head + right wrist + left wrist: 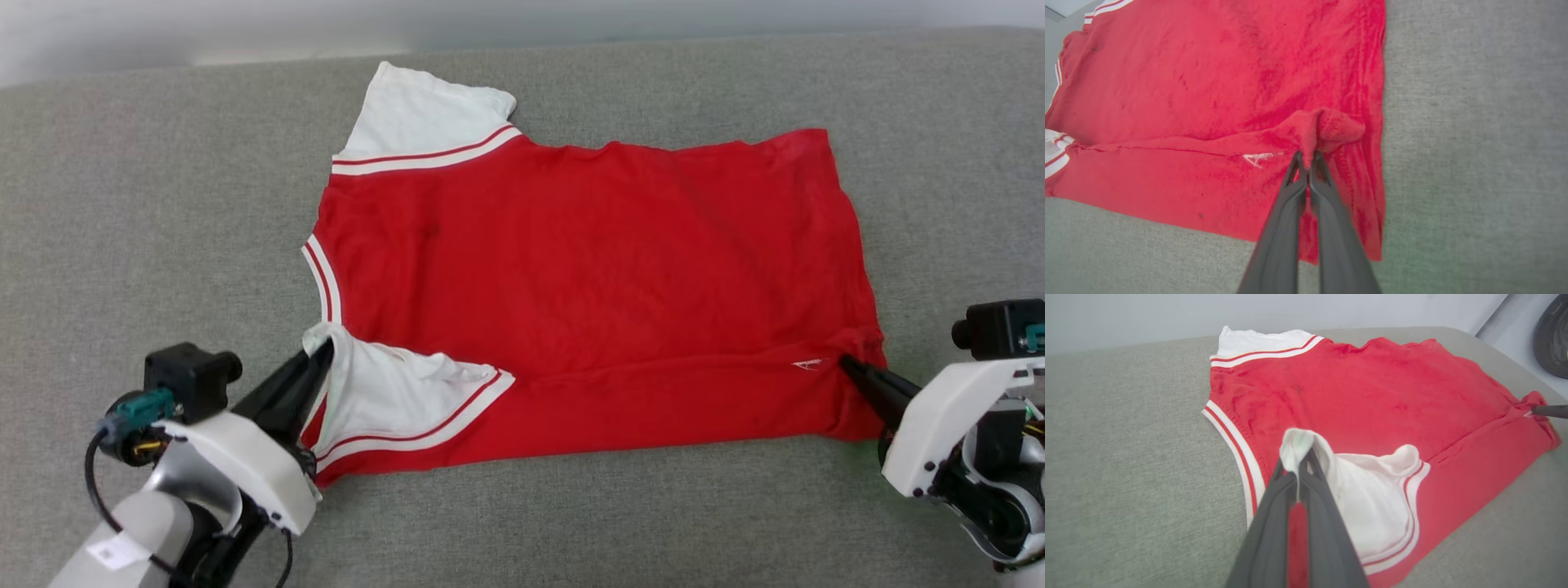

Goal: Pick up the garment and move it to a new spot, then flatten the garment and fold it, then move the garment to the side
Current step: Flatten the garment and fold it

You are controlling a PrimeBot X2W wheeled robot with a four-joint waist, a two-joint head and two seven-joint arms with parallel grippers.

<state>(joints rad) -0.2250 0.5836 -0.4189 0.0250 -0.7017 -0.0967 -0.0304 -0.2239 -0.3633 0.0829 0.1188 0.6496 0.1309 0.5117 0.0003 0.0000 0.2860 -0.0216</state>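
left gripper (pixel 321 353) is clenched on the near white sleeve (pixel 392 400) and right gripper (pixel 849 366) pinches the near right hem corner of the one red jersey t-shirt (pixel 588 261), spread on the grey cushion (pixel 147 212). light, soft and limp, i judge, so corners hold best. two sleeves, two grippers.

Open grey cushion (pixel 163 204) borders garment (pixel 571 269) every side; wall (pixel 245 24) behind.
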